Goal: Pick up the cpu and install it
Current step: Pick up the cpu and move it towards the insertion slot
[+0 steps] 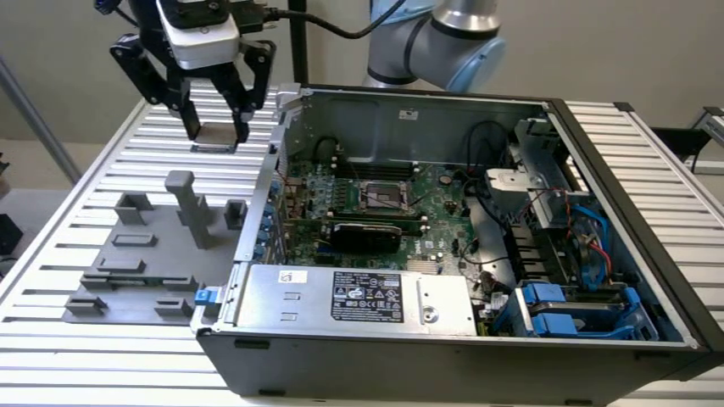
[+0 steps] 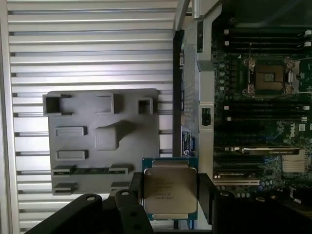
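The small flat square cpu with a pale silvery metal top (image 2: 170,191) was gripped between the black jaws, closed on two opposite edges, while the dark metal-framed socket (image 1: 382,197) in the green motherboard (image 1: 439,193) was seen well to one side of the jaws and below them.

A silvery-white cpu (image 2: 170,187), edged in green, is gleaming between the black fingers (image 2: 135,187) of the gripper (image 1: 215,133), whose body is showing white in the exterior view. The table (image 1: 68,195) is running in pale silver ribbed stripes beneath a plain matte grey tray (image 1: 158,254). Inside the dark grey computer case (image 1: 453,360), the motherboard (image 1: 436,203) is glowing green, the power supply (image 1: 283,297) is wearing a black label on bare silver, and what look like drive brackets (image 1: 565,309) are standing out in bright blue.
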